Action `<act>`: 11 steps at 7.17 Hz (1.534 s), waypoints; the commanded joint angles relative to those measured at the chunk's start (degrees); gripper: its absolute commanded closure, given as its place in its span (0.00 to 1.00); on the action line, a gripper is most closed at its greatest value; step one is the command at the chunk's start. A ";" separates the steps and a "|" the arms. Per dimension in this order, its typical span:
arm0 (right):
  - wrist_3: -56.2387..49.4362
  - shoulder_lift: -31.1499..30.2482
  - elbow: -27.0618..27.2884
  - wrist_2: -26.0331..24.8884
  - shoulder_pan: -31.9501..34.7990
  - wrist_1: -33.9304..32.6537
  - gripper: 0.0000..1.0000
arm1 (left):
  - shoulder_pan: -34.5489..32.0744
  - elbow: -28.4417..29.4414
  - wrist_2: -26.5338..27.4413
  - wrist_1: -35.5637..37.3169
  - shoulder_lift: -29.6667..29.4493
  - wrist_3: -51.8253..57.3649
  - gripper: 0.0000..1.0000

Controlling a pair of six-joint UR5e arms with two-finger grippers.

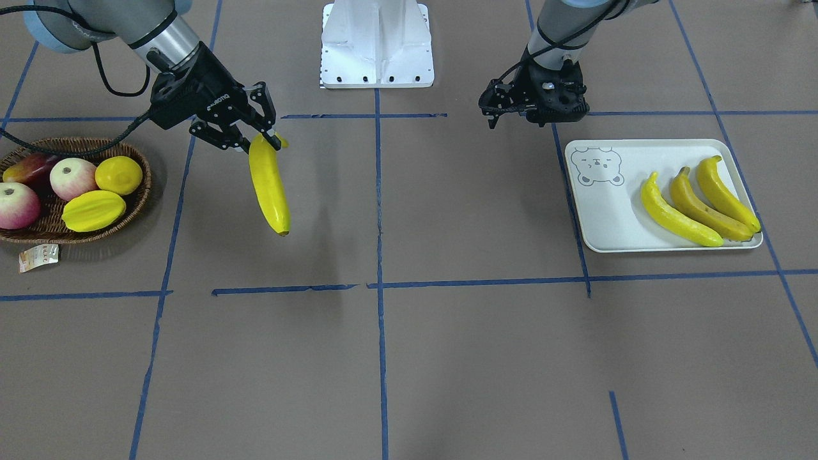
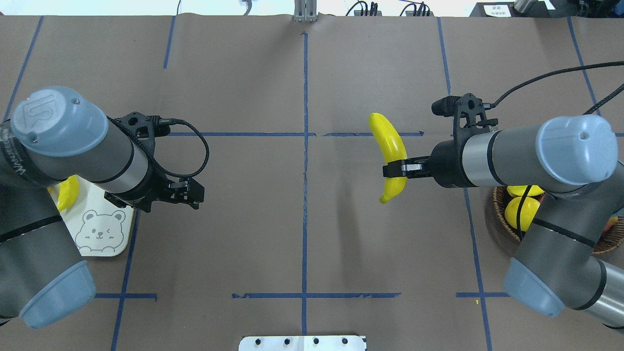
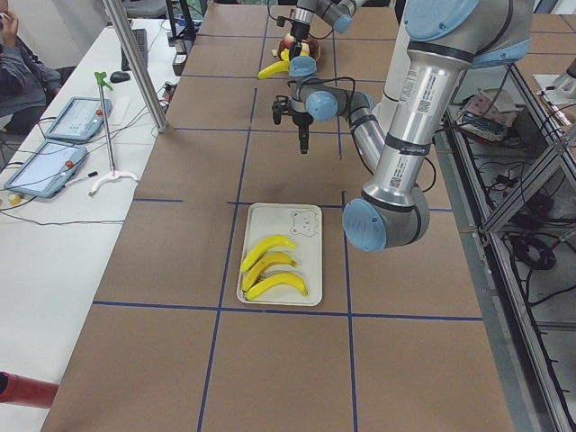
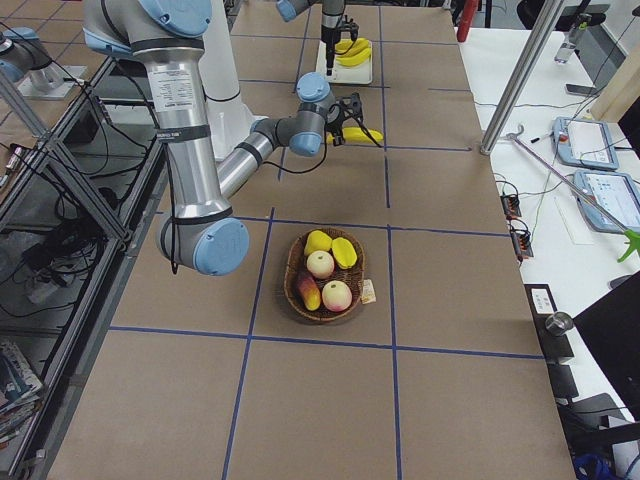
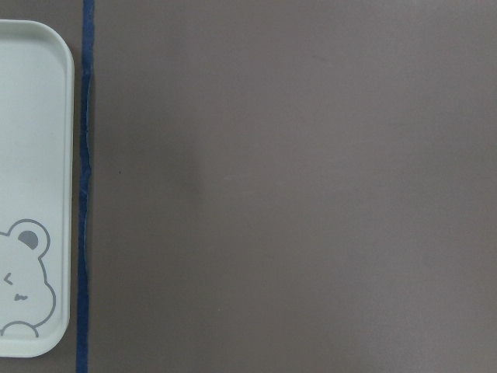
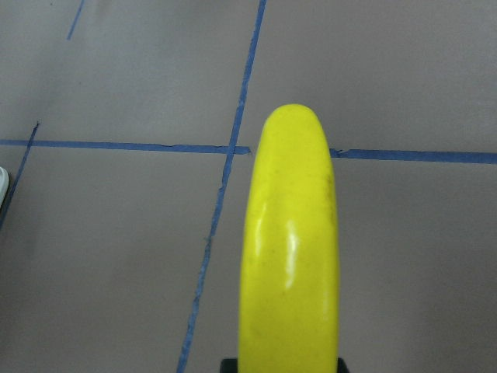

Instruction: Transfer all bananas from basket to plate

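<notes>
My right gripper is shut on the upper part of a bright yellow banana, which hangs above the table between the basket and the middle line. The overhead view shows the same banana held in the right gripper. It covers a middle strip of the right wrist view. Three bananas, one darker with brown specks, lie side by side on the bear-print plate. My left gripper hovers open and empty just off the plate's corner. No banana shows in the basket.
The basket holds two apples, a lemon, a starfruit and a reddish fruit. A paper tag lies by its rim. The white robot base stands at the table's back middle. Blue tape lines cross the brown table.
</notes>
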 commanded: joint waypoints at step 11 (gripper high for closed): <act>7.57 11.21 -4.28 -12.82 -12.16 -0.25 0.76 | 0.53 3.47 -0.09 -19.35 -3.26 -13.69 0.00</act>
